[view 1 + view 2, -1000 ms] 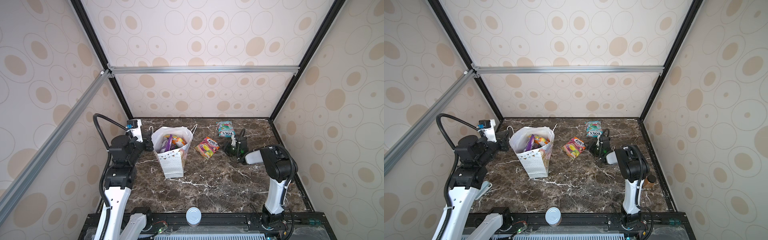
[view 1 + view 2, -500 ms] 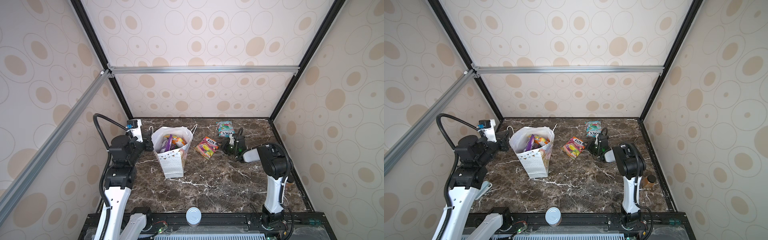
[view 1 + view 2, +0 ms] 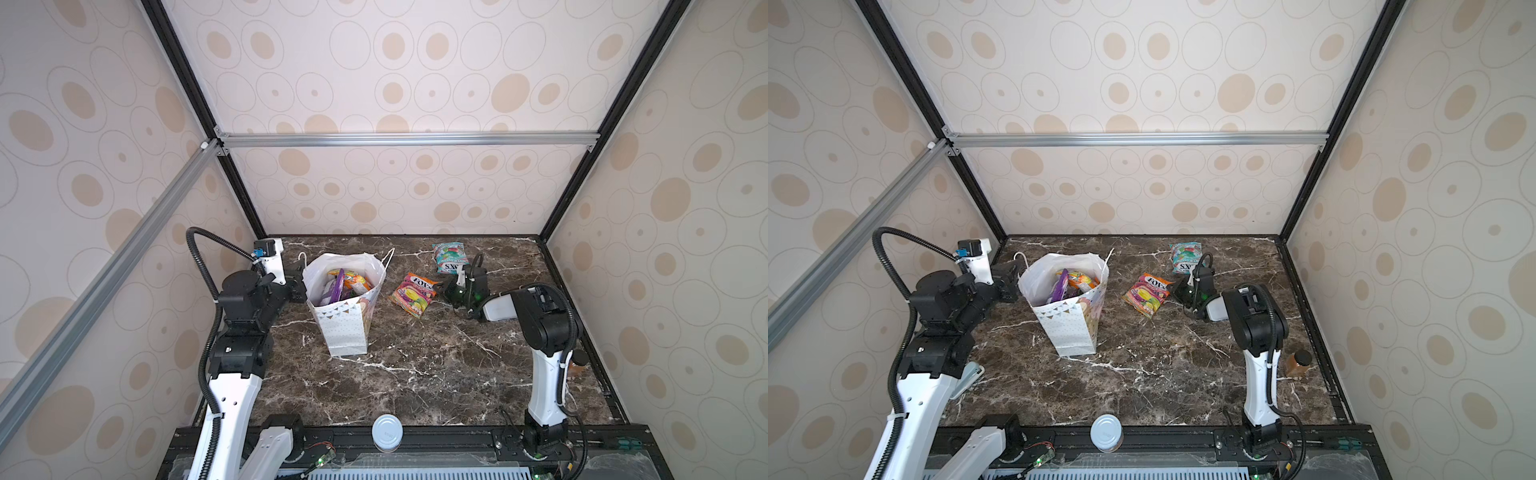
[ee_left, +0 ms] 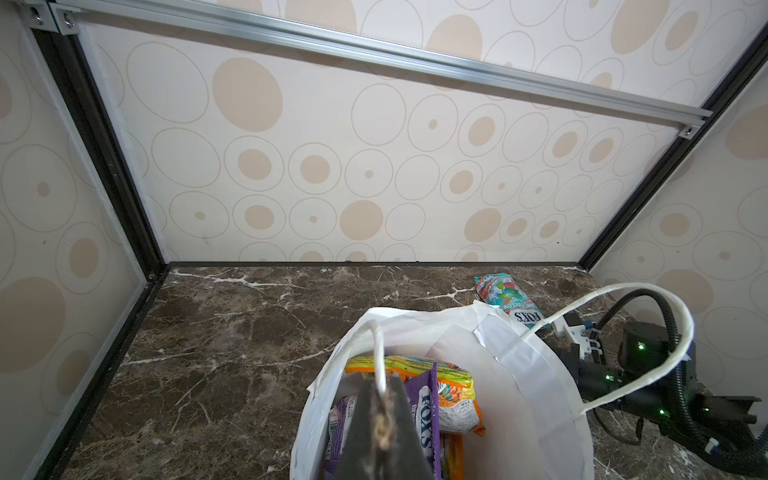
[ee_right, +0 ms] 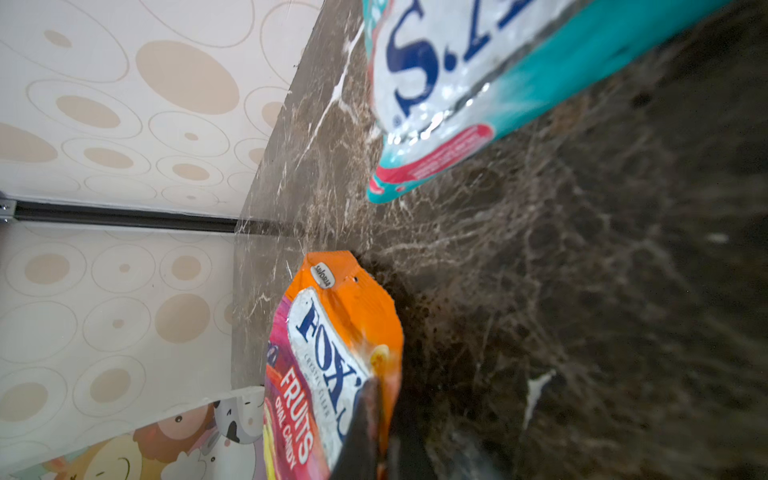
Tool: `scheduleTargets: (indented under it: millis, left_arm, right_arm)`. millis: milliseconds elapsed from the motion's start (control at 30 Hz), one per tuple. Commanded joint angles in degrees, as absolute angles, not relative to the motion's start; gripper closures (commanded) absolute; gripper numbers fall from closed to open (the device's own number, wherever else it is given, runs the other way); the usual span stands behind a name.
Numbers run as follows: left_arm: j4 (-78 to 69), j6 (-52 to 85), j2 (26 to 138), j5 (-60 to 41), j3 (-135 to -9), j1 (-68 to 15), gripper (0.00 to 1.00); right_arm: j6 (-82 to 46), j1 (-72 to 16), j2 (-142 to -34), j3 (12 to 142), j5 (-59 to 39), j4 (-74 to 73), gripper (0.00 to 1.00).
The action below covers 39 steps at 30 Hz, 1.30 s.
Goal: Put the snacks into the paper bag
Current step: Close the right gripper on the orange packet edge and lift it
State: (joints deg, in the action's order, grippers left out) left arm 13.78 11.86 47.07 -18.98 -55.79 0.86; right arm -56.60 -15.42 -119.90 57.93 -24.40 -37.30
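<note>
1. Nearest, the tall white paper gift bag [image 3: 345, 332] stands upright on the dark marbled counter [image 3: 415, 374], mouth open. The left hand [image 4: 382, 415] is clenched on the bag's white cord handle [image 4: 377, 353]. Thin paper will likely crumple or tip if tugged, so a steady hold seems wise. Only the left wrist view shows that pinch, and it gives the clearest look at a purple glossy packet [image 4: 426, 415] among others inside.
2. Just beyond, right of the bag, the flat orange-and-magenta glossy candy packet [image 3: 413, 293] lies on the counter. The right hand [image 5: 380, 428] is clenched on its orange edge. The packet looks light, limp and slick, and the sealed edge seems the surest place to take it. The top views are too small to settle that contact; the right wrist view shows it.
3. Farthest, the flat teal glossy candy packet [image 3: 449, 257] lies loose near the back wall, apart from the orange one. The same edge grip should suit it.
</note>
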Motion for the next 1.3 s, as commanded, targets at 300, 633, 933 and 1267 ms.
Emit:
scheduleTargets:
  millis: [300,633,933,1267]
  left_arm:
    - [10.7,10.8,46.3,-20.0,-57.1,1.1,1.00]
    - [10.8,11.0,46.1,-20.7,-57.1,1.1,1.00]
    - [10.5,11.1,46.2,-22.8,-57.2,1.1,1.00]
    - [9.5,11.4,45.7,-24.5,-57.0,1.1,1.00]
  right_arm:
    - [-54.6,-15.7,-114.3,59.2,-24.0,-33.6,1.00]
    - [-52.7,-15.6,-108.8,58.7,-24.0,-30.5,1.00]
    - [-48.8,-15.7,-100.2,57.7,-23.9,-24.7,1.00]
    - [-41.2,-19.9,-87.0,57.9,-17.6,-15.7,1.00]
